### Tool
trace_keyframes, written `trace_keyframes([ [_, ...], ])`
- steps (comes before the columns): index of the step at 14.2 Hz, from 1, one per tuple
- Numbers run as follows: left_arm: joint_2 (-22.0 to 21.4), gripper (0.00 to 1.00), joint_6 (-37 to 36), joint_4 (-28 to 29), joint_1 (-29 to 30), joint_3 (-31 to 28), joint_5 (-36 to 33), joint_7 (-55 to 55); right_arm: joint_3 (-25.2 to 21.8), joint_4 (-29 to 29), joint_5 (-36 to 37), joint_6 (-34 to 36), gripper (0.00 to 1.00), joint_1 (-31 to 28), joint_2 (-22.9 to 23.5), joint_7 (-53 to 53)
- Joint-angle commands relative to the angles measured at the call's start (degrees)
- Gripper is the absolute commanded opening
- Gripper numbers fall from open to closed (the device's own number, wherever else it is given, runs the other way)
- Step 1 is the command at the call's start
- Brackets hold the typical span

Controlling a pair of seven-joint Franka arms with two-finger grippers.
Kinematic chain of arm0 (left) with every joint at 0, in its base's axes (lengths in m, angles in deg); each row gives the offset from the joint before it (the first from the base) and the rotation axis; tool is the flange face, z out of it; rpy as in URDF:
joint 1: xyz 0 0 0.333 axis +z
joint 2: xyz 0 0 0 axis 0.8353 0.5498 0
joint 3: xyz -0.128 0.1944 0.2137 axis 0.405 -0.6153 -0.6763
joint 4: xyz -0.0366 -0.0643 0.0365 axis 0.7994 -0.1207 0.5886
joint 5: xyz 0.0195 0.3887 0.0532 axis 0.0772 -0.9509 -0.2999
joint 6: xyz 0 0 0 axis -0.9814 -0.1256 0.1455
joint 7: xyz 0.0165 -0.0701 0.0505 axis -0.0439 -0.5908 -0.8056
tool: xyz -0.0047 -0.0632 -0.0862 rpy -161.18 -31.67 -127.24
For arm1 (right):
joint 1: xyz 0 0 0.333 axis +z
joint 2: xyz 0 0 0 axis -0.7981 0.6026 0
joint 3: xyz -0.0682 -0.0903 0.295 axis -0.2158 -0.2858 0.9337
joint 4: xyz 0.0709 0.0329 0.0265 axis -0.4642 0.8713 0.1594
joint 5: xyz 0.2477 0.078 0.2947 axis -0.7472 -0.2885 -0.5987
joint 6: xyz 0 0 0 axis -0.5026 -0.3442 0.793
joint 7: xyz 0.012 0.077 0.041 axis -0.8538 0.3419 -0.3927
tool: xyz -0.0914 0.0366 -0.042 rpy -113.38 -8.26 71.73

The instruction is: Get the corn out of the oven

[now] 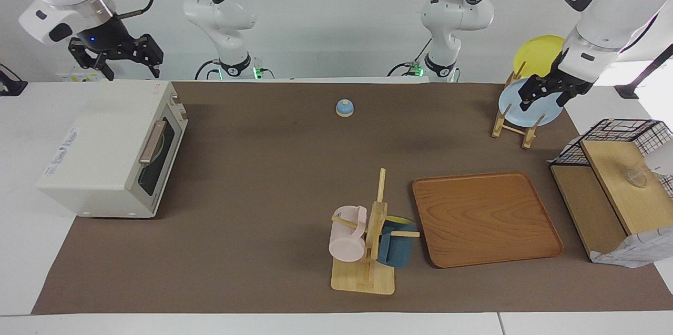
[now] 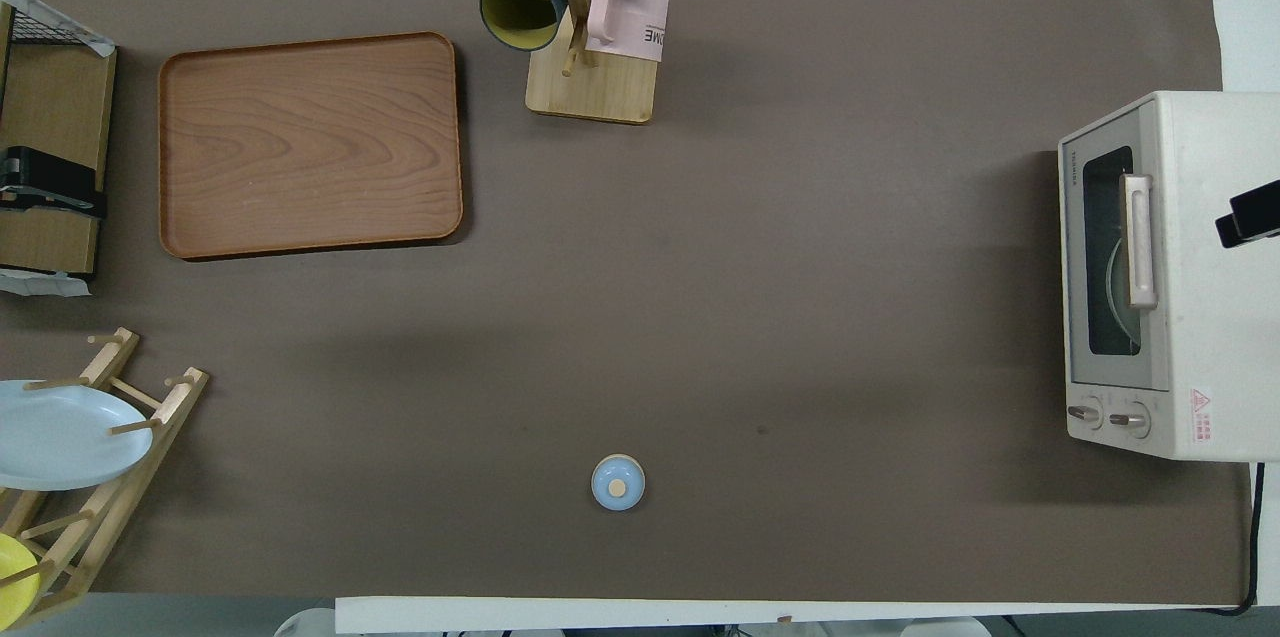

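Observation:
The cream-white oven [image 1: 105,151] stands at the right arm's end of the table, and its dark glass door with the tan bar handle [image 1: 152,141] is closed. It also shows in the overhead view [image 2: 1170,277]. The corn is hidden. Only the edge of a pale plate [image 2: 1113,289] shows through the glass. My right gripper [image 1: 129,67] is open and empty, up in the air over the oven's top, where the overhead view shows its tip [image 2: 1248,215]. My left gripper [image 1: 544,102] is open and empty, and it waits raised by the plate rack.
A wooden tray [image 1: 486,219] and a mug tree [image 1: 368,240] with a pink and a dark blue mug stand mid-table. A small blue lidded knob [image 1: 344,108] lies nearer to the robots. A plate rack [image 1: 518,119] with a pale blue and a yellow plate and a wire shelf [image 1: 610,182] are at the left arm's end.

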State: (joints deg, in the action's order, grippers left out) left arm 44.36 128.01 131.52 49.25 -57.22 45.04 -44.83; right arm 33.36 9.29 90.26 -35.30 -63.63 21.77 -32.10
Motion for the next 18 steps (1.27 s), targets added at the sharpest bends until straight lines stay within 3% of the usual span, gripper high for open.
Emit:
trace_keyframes([
  [1, 0.01, 1.0, -0.71, -0.63, 0.36, 0.23, 0.25, 0.19, 0.2, 0.39, -1.06, -0.51, 1.0, -0.3, 0.01, 0.82],
  [9, -2.01, 1.0, -0.26, -0.99, -0.25, 0.67, 0.25, 0.28, 0.2, 2.05, -0.44, -0.51, 0.98, -0.31, -0.87, -0.23],
  [10, -2.27, 1.0, -0.52, -0.81, -0.08, 0.67, 0.25, 0.28, 0.2, 1.89, -0.27, -0.51, 0.73, 0.22, -0.87, -0.15],
  [11, -2.36, 1.0, -0.53, -0.72, 0.36, 0.41, 0.25, 0.28, 0.2, 1.88, -0.27, -0.42, 0.4, 0.22, -0.87, -0.32],
  [12, -2.36, 1.0, -0.44, -0.72, 0.45, 0.23, 0.25, 0.28, 0.28, 3.19, -0.18, -1.12, 0.18, 0.14, -1.22, -0.5],
  [13, -2.36, 1.0, -0.52, -0.72, 0.54, 0.15, 0.25, 0.28, 0.28, 6.51, -0.09, -5.13, 0.02, 0.4, -2.7, -1.37],
  [18, -2.36, 1.0, -0.52, -0.72, 0.45, 0.23, 0.25, 0.28, 0.28, 16.37, 4.38, -18.16, 0.0, 0.4, -2.28, -4.01],
])
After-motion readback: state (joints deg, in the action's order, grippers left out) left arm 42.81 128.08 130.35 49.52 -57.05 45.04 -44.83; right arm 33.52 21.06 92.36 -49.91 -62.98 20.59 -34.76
